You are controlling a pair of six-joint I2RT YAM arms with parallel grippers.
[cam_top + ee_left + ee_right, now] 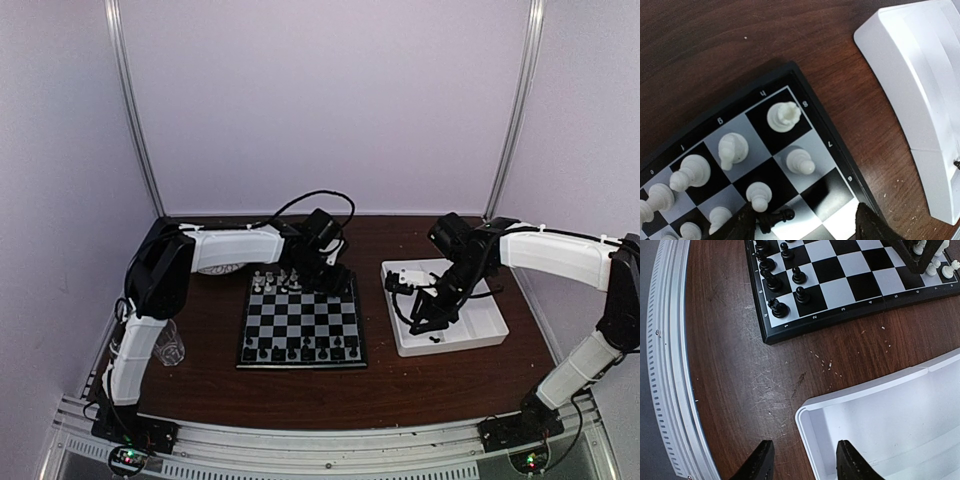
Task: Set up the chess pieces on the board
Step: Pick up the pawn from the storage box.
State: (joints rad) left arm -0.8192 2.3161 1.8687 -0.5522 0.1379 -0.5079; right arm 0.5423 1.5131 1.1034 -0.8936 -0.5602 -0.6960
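The board (300,364) lies at the table's middle. White chess pieces (277,281) stand along its far rows and black ones (300,352) along its near rows. My left gripper (326,268) hovers over the board's far right corner, open. In the left wrist view its fingers (742,225) stand wide apart over the squares, and one black piece (772,218) lies on its side by the left fingertip, next to a white pawn (758,196). My right gripper (805,462) is open and holds nothing, straddling a corner of the white tray (865,390).
The white tray (490,325) sits right of the board with a small black piece (435,340) inside. A clear glass (170,346) stands at the left beside the left arm. A metal rail (665,365) runs along the table's near edge.
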